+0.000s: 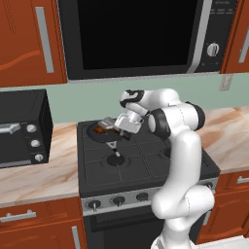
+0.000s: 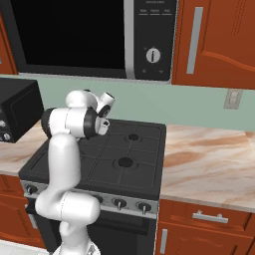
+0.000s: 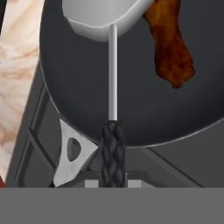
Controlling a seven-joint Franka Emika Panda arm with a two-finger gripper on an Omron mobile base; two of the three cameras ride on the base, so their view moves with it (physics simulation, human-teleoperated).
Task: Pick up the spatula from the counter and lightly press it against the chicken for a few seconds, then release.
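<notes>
gripper (image 3: 112, 183) clamped narrow on spatula (image 3: 113, 78), gripping the black braided grip end, jaws snug round it. Hand view: metal shaft runs to 12 o'clock, pale blade (image 3: 98, 19) at top, over the dark pan (image 3: 74, 92). chicken (image 3: 173, 52) = brown strip lying in pan at 1 o'clock, just beside blade. Blade's right edge meets the chicken outline at frame top; real contact, can't tell. Silver pan handle (image 3: 70, 155) w/ hole at 8 o'clock, just beside the spatula grip. Marble counter (image 3: 17, 65) at 9 o'clock beyond pan rim. Left base view: pan sits on rear-left burner of stove (image 1: 146, 165), arm bent over the stovetop, hand aimed toward 9 o'clock at pan. Toaster oven (image 1: 22, 129) on counter further to 9 o'clock, apart from stove. Microwave (image 1: 136, 34) at 12 o'clock above.
</notes>
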